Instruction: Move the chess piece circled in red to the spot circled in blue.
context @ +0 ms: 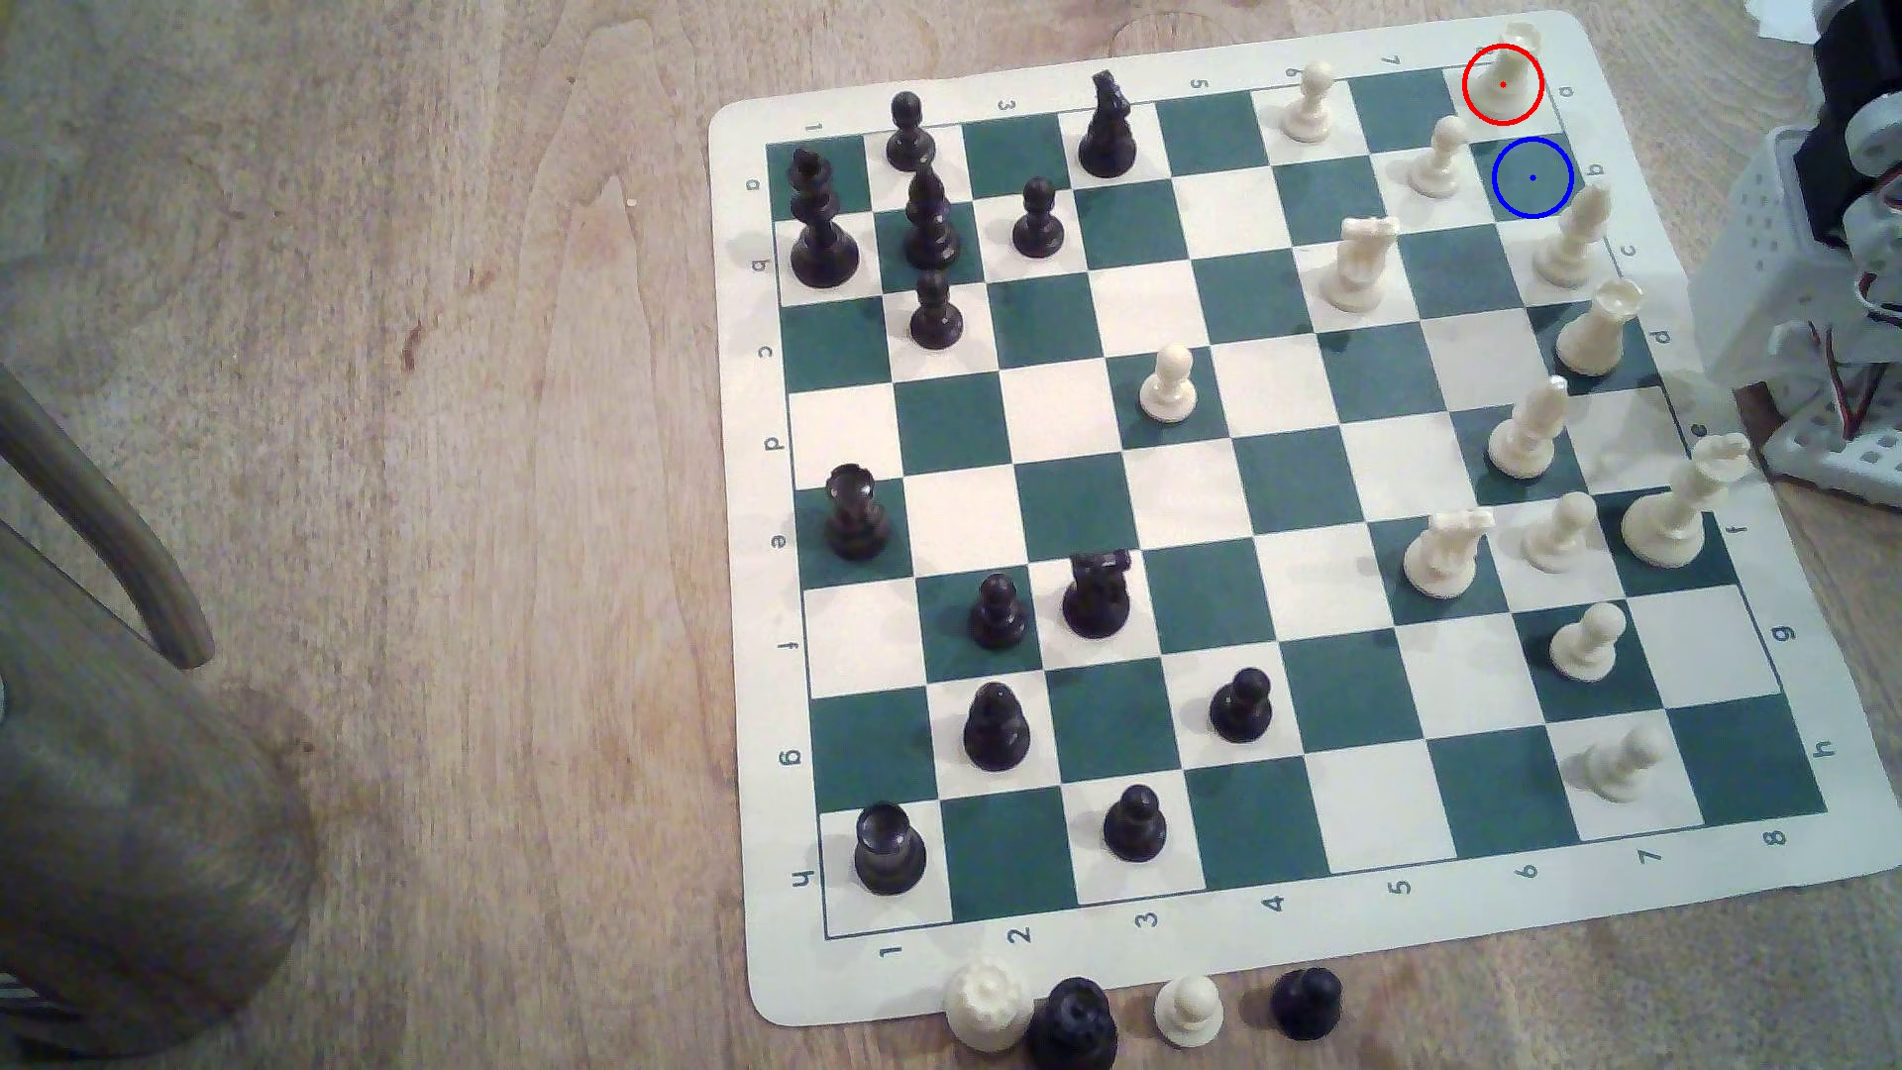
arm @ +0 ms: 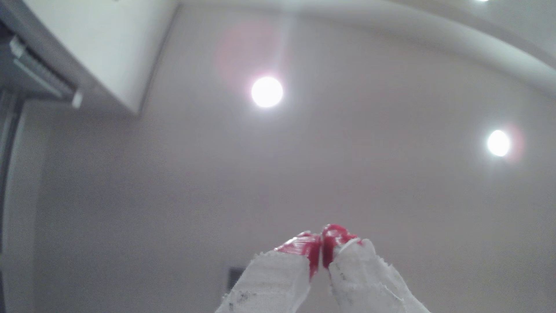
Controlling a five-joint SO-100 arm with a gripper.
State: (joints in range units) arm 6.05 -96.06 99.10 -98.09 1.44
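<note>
My gripper (arm: 321,251) points up at the ceiling (arm: 331,168), where two round lights (arm: 267,91) shine. My red fingertips (arm: 310,252) are pressed together with nothing between them, so my jaws are closed and empty.

The cream rook (context: 1511,64) with the red ring drawn on it stands upright on the white corner square of the chess board (context: 741,514), at the far corner on the exterior view's right. In that view, part of my white arm (context: 1811,257) sits off the board's edge on the right, near that corner. My jaws are up in the air and the rook is down on the board, so they are apart and not touching.

The blue-ringed square (context: 1533,178) is dark green and has no piece on it. It touches the rook's square, one step nearer the camera. A cream pawn (context: 1438,156) stands just beside it on the exterior view's left.

The board's border has writing on it. Along the near edge I read 1, 2, 3, 4, 5, 6, 7, 8. Down the sides I read letters from a to h. The rook sits by the "a", and the blue ring sits by the "b".
</note>
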